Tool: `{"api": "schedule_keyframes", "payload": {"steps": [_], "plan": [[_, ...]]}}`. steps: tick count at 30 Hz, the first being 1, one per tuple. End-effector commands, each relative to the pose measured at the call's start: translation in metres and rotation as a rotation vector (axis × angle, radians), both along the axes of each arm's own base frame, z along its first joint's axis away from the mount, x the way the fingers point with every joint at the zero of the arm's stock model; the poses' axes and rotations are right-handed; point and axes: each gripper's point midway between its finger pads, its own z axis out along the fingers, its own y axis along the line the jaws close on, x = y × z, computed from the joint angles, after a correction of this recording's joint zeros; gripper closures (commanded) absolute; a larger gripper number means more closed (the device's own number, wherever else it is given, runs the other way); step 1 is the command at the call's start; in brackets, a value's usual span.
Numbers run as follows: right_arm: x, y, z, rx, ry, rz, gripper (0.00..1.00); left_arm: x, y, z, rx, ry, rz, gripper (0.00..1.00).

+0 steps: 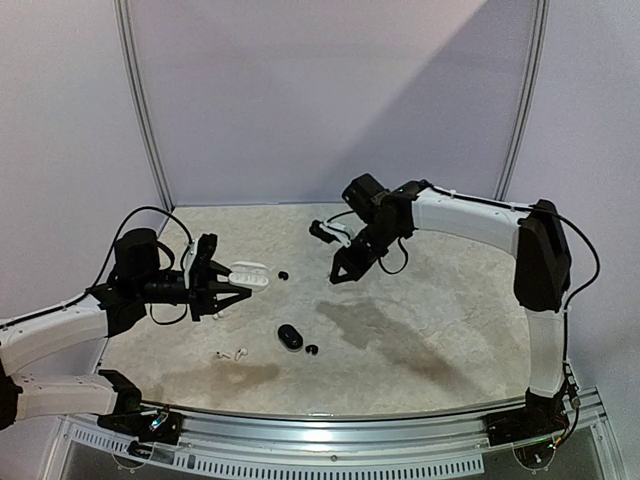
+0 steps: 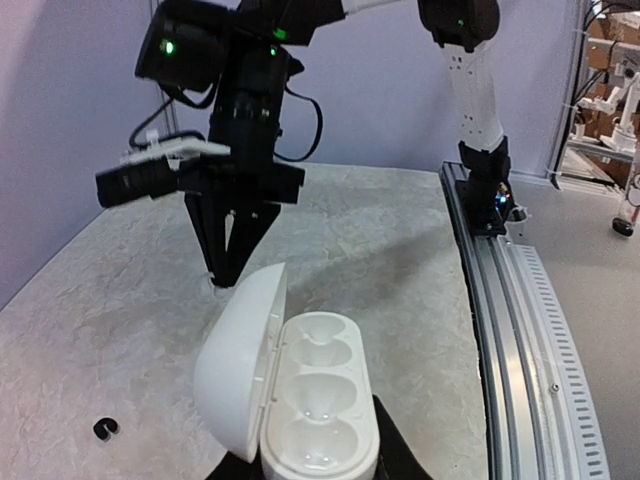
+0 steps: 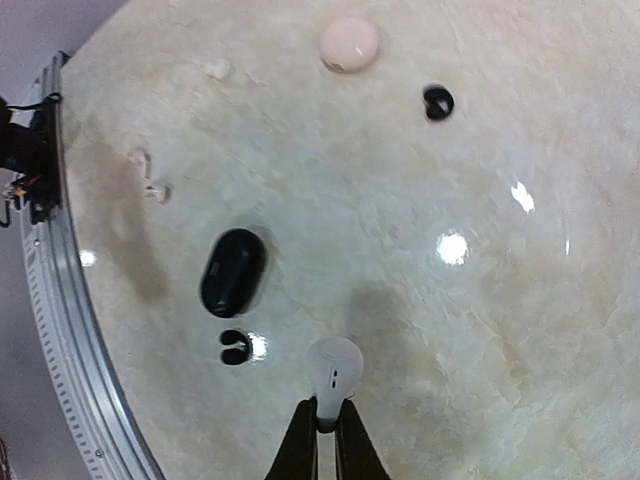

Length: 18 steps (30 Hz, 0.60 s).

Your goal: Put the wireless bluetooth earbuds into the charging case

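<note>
earbud (image 3: 335,368) pinched in right fingers (image 3: 300,445), well apart from table edge (image 3: 95,340).

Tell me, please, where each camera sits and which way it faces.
Top: above, behind the bases, looking down at the table; both arms show.
Left wrist: faces across its open white case toward the right gripper.
Right wrist: looks down; its fingers pinch a white earbud.
Shared: top and right wrist both show the black case.

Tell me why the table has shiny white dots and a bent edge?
Right wrist view: the dots are light glare on the glossy table, and the wide lens bends its edge; top view: the dark patch is likely the right arm's shadow.
</note>
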Motion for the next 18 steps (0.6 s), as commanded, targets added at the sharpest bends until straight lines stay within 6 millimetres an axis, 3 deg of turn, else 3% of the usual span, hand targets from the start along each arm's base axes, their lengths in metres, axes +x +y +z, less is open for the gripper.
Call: {"api": "schedule_keyframes", "payload": {"steps": [1,4,12,18], "plan": [[-0.043,0.02,0.084,0.139,-0.099,0.166,1.0,-0.012,-0.006,0.009,-0.057,-0.114,-0.081,1.0],[-0.072,0.032,0.12,0.204,-0.161,0.253,1.0,-0.013,-0.007,0.012,-0.074,-0.157,-0.093,1.0],[-0.112,0.055,0.192,0.371,-0.311,0.355,1.0,-0.019,-0.009,0.014,-0.086,-0.181,-0.124,1.0],[-0.13,0.072,0.222,0.427,-0.408,0.393,1.0,-0.022,-0.011,0.012,-0.084,-0.165,-0.135,1.0]]}}
